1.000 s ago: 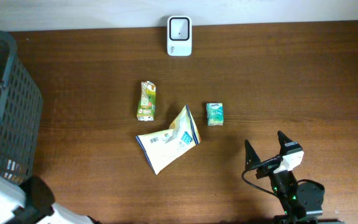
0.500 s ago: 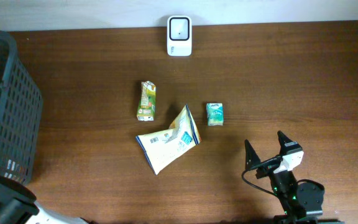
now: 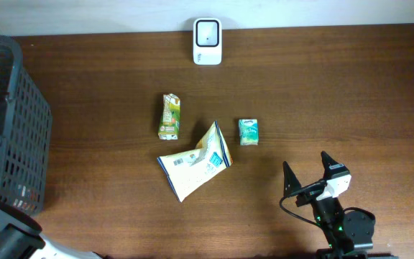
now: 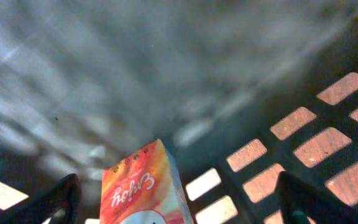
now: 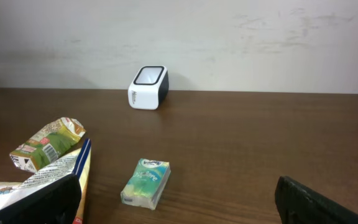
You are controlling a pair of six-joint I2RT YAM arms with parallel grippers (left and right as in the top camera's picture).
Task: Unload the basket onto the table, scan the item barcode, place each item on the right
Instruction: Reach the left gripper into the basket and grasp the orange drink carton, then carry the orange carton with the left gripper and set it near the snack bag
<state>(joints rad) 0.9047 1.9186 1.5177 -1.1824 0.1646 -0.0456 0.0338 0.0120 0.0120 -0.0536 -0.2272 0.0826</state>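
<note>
A white barcode scanner (image 3: 208, 42) (image 5: 148, 87) stands at the table's far edge. On the table lie a green carton (image 3: 169, 116) (image 5: 47, 144), a crumpled snack bag (image 3: 195, 162) (image 5: 42, 186) and a green tissue pack (image 3: 248, 132) (image 5: 145, 182). My left gripper (image 4: 178, 194) is open inside the dark basket (image 3: 13, 122), with an orange-red carton (image 4: 138, 186) between its spread fingers and apart from both. My right gripper (image 3: 305, 161) (image 5: 176, 200) stands open and empty near the front right, facing the tissue pack.
The basket's mesh wall (image 4: 303, 106) surrounds the left gripper closely. The left arm's white base (image 3: 6, 241) shows at the bottom left corner. The right arm's base (image 3: 340, 226) sits at the table's front edge.
The left arm has shifted at the bottom left of the overhead view and the basket has nudged slightly right. The right arm and the table items have not moved.
</note>
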